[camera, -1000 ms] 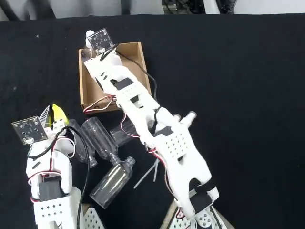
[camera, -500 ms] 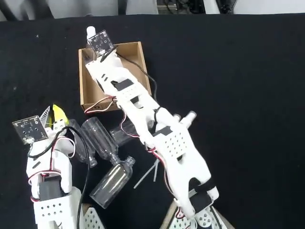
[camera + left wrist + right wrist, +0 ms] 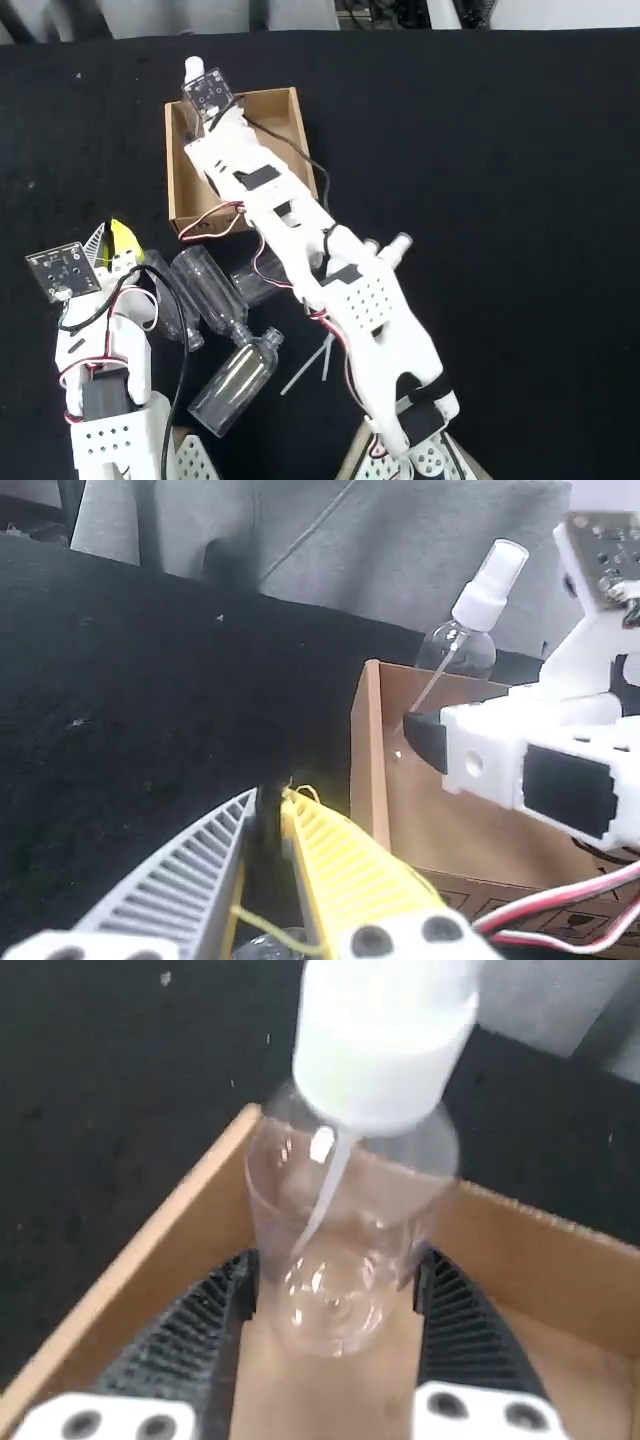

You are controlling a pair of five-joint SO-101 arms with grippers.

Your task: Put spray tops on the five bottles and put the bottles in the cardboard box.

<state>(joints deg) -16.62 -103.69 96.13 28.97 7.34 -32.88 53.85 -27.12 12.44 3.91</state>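
At the box's (image 3: 160,1240) far corner, the right gripper (image 3: 338,1295) is letting go of a capped bottle (image 3: 350,1190), best left fully inside the walls and upright, while the left gripper (image 3: 270,815) rests, fingers (image 3: 330,860) together, by the loose bottles (image 3: 210,290).

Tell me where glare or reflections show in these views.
Right wrist view: white glints on the bottle in the right gripper. High view: sheen on the loose bottles on the black table. Left wrist view: a bright spot inside the cardboard box.
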